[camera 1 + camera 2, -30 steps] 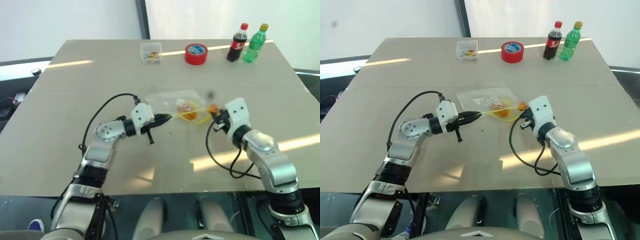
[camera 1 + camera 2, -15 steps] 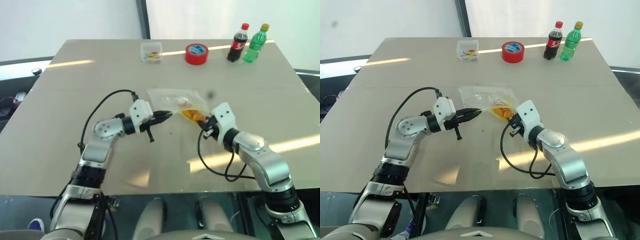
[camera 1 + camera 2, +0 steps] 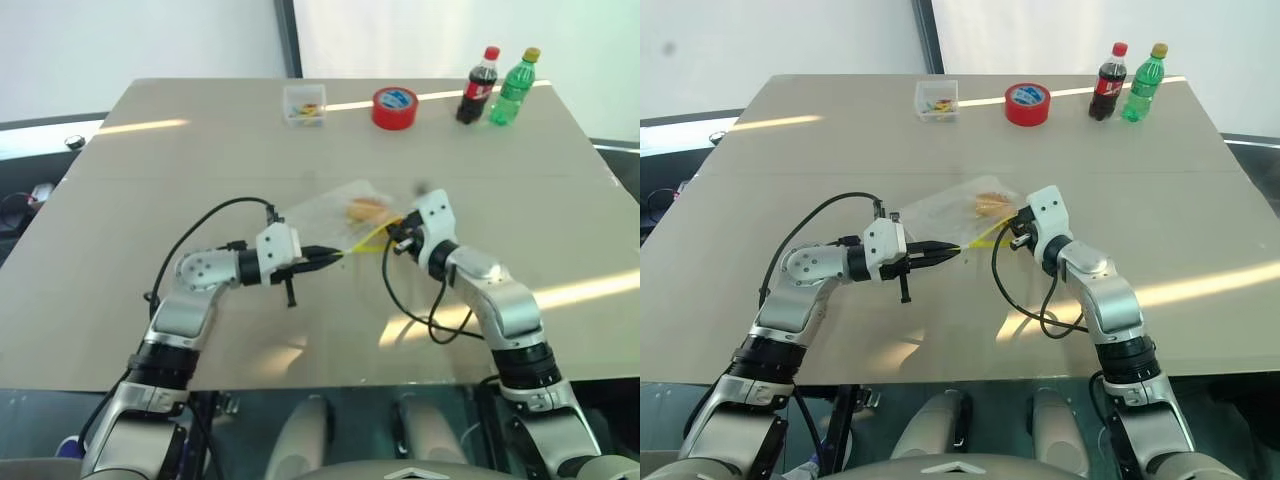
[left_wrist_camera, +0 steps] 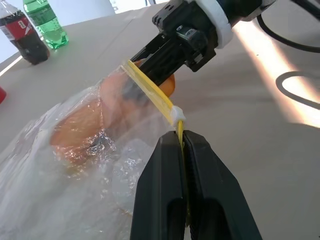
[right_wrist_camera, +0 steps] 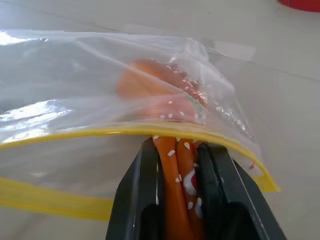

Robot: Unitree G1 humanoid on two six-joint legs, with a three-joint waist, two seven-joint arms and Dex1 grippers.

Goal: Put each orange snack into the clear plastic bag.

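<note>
Your right fingers pinch a snack, long axis pointing straight into the bag mouth. Left fingers clamp the yellow strip, so push straight in.

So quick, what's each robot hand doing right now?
Left gripper: shut on the clear plastic bag, pinching its yellow strip.
Right gripper: shut on an orange snack, pushing it through the bag's mouth.
</note>
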